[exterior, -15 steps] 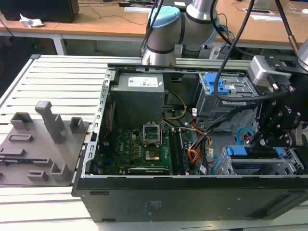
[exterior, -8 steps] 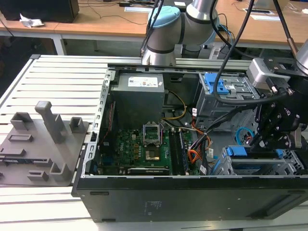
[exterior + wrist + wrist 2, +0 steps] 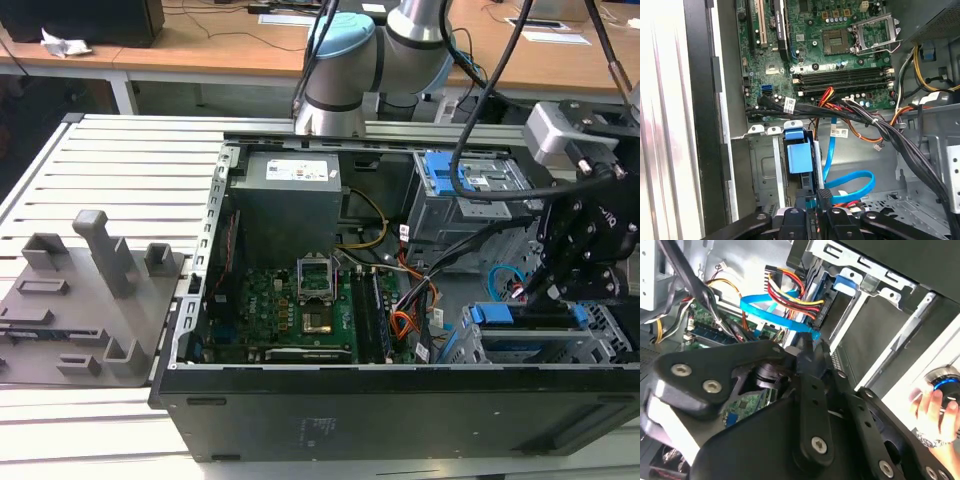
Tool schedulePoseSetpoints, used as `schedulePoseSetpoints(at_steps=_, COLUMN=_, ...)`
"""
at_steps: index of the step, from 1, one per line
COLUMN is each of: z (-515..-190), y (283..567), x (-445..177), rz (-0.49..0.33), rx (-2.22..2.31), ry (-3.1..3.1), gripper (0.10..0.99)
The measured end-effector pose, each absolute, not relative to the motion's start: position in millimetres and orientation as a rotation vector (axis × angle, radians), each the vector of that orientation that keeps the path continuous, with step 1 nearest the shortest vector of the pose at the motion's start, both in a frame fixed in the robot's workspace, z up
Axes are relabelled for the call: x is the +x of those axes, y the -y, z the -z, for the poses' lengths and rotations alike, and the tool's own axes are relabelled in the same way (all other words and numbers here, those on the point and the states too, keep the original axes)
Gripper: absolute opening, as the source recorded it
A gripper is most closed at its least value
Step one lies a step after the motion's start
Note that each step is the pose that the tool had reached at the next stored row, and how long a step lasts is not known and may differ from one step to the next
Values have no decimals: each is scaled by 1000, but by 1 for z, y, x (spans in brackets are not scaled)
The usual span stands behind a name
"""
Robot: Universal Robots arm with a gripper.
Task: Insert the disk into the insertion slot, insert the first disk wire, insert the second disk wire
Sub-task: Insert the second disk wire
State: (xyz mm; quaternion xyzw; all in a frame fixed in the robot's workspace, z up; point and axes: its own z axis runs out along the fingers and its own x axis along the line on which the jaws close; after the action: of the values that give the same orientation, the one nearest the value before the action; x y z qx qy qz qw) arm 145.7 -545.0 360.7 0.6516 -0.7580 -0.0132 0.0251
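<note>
- Exterior view: the black gripper (image 3: 553,285) is being held just above the blue-framed disk (image 3: 525,322), which is seated in the perforated metal insertion slot (image 3: 608,335).
- Second wrist view: the flat, glossy second disk wire (image 3: 771,315) is at the part-open fingers, near its connector; a person's hand (image 3: 935,415) is resting beside the case.
- First wrist view: the looping second disk wire (image 3: 852,182) is being crossed by black cables (image 3: 890,132) above the disk (image 3: 799,157).

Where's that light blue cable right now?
The light blue cable loops over the grey metal floor of the case in the first wrist view, beside the blue disk carrier and just above the gripper, below the green motherboard.
</note>
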Motion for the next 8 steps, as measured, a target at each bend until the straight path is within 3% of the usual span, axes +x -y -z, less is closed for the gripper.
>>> schedulePoseSetpoints(at_steps=1, z=-365, y=544, x=146, rz=41, rx=2015, ry=2344, gripper=224)
schedulePoseSetpoints(at_steps=2, z=-369, y=544, x=145, rz=40, rx=2018, ry=2342, gripper=106)
schedulePoseSetpoints(at_steps=8, z=-372, y=544, x=138, rz=66, rx=2105, ry=2286, gripper=106)
